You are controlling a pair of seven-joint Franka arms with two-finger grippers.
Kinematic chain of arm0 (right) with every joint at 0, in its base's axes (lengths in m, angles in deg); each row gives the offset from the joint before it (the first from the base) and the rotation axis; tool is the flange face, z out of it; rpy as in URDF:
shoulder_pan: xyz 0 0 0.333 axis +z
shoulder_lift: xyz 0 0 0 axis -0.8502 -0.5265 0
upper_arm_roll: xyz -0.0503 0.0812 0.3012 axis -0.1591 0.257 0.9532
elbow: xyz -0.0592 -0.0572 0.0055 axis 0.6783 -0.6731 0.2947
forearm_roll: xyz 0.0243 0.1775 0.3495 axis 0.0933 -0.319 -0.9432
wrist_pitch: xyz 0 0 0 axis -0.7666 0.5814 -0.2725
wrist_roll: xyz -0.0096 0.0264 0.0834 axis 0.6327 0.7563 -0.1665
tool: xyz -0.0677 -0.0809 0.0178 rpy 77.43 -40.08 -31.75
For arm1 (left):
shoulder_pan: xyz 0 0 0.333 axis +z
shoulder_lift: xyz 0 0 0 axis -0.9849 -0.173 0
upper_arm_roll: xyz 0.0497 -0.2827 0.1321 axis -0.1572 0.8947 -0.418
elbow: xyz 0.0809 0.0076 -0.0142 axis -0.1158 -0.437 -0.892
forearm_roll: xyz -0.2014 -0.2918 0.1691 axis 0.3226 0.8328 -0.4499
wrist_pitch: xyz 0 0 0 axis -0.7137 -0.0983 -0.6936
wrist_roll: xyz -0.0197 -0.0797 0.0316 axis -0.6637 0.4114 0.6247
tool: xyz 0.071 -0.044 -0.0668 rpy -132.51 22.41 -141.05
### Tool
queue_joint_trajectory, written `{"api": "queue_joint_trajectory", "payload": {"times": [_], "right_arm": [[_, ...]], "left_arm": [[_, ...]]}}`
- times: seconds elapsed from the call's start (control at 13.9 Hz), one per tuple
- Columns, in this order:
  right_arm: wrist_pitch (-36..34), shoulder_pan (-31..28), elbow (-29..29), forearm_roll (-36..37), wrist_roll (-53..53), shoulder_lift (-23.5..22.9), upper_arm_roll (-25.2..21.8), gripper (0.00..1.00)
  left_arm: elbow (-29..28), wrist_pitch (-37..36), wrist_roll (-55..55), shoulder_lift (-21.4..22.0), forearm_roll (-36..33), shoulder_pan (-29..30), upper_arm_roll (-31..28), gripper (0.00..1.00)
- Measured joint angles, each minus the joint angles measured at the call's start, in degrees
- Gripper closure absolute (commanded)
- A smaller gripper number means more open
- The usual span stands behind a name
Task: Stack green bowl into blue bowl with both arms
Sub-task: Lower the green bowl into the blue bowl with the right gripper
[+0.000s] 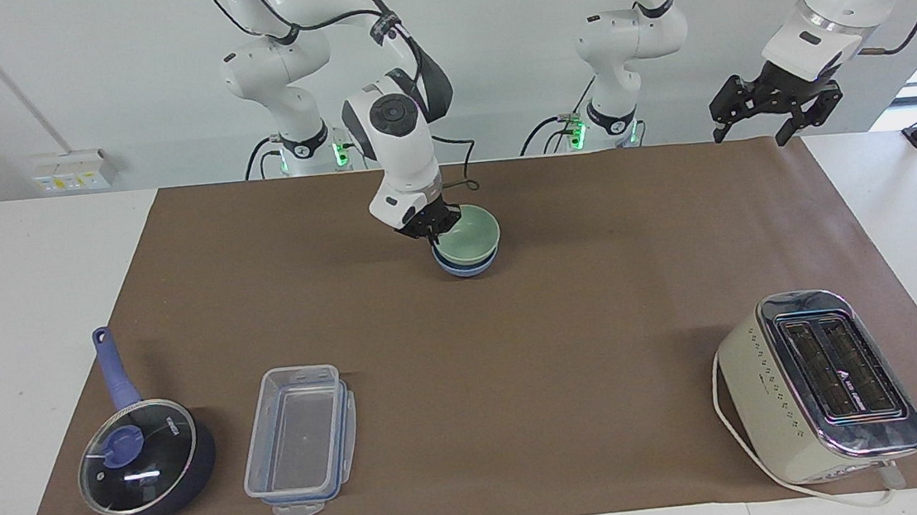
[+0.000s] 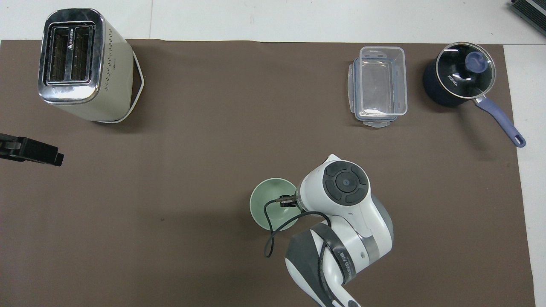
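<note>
right gripper [image 1: 433,228] is leaning down, pinching green bowl [image 1: 469,232] nested in blue bowl [image 1: 466,267]; left gripper [image 1: 769,110] is waiting, spread, raised.

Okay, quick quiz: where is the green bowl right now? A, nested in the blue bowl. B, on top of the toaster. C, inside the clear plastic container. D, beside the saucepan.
A: the green bowl sits nested in the blue bowl, with the right gripper shut on its rim.

Matt green bowl [image 1: 469,232] nested in matt blue bowl [image 1: 466,267]; chrome-topped toaster [image 1: 820,383]; clear plastic container [image 1: 300,440]; glass-lidded saucepan [image 1: 144,457].
</note>
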Motion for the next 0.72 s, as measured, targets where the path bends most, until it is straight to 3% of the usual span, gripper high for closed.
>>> {"api": "queue_joint_trajectory", "payload": {"times": [0.65,0.72], "right_arm": [[0.86,0.63,1.14,0.00,0.00,-0.18,0.00,0.95],[0.86,0.63,1.20,0.00,0.00,-0.18,0.00,0.90]], "left_arm": [[0.00,0.00,0.00,0.00,0.00,0.00,0.00,0.00],[0.00,0.00,0.00,0.00,0.00,0.00,0.00,0.00]]}}
